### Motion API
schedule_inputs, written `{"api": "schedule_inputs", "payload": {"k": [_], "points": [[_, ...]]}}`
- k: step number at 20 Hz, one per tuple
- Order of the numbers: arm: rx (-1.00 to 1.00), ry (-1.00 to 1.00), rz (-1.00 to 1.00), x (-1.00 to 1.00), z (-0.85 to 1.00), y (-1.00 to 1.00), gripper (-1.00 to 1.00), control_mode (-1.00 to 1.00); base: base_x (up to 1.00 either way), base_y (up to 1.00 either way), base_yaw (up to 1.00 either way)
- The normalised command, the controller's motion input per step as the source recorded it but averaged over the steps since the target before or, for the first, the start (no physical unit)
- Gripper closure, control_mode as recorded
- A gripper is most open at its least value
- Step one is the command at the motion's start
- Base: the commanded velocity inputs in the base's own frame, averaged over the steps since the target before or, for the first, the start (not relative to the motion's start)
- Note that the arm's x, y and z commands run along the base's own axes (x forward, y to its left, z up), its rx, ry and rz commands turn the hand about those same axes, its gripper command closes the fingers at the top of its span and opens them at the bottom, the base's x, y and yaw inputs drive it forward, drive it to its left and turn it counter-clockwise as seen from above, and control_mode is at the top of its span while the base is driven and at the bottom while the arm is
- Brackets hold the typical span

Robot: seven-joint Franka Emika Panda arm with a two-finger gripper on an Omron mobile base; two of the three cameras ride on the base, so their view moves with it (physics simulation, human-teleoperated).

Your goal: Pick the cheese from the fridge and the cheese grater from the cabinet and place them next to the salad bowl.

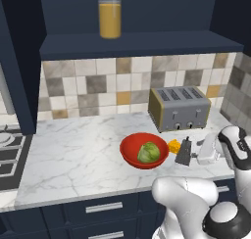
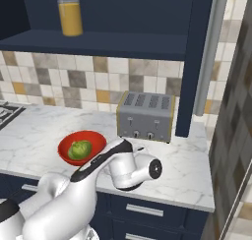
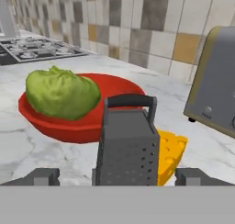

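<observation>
With the cheese grater [image 3: 127, 142] standing upright on the worktop [image 1: 78, 155] just beside the salad bowl [image 3: 98, 109], cheese [image 3: 170, 152] behind it, retract the open, empty end effector [image 3: 117, 176] straight back so neither fingertip tips it.

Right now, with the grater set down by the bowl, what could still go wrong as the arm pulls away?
1. The gripper is open, its fingertips flanking the cheese grater; a sideways retreat could tip it.
2. The cheese sits right behind the grater, so a knocked grater would likely shove it.
3. The salad bowl and toaster are close on either side, leaving little swing room.
</observation>
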Motion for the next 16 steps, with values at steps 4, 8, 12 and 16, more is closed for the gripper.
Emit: {"api": "schedule_inputs", "payload": {"k": [4, 8, 12, 16], "points": [[-0.03, 0.15, -0.15, -0.31, 0.35, -0.04, -1.0, -1.0, 0.0, 0.0, 0.0], [-0.01, 0.2, -0.22, -0.35, 0.35, 0.0, -1.0, -1.0, 0.0, 0.0, 0.0], [0.0, 0.22, -0.3, -0.35, 0.31, 0.0, -1.0, -1.0, 0.0, 0.0, 0.0], [0.0, 0.26, -0.33, -0.28, 0.27, 0.02, -1.0, -1.0, 0.0, 0.0, 0.0]]}}
